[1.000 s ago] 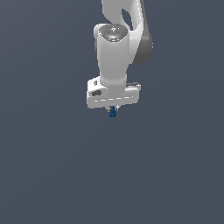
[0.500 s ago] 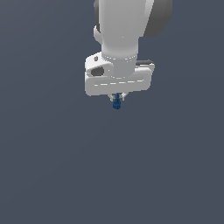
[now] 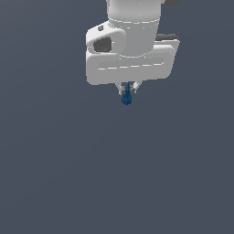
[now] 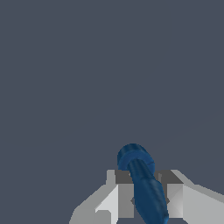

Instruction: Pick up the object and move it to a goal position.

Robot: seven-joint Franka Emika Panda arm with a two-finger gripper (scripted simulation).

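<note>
- The gripper has its jaws pinching the object, a small dark blue piece that hangs under the white hand.
- The pick-up looks done: the object seems to be carried above the grey floor.
- No goal marker is visible, so I cannot judge how much travel is left.

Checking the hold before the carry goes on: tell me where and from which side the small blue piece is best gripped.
Grip the dark blue piece across its narrow tapering body, coming from above along its long axis, as the gripper has it now. The jaws close on either flank of the slim part, and the wider ridged round end pokes out beyond them, so it probably cannot slide up through. In the exterior view it hangs below the fingers.
</note>
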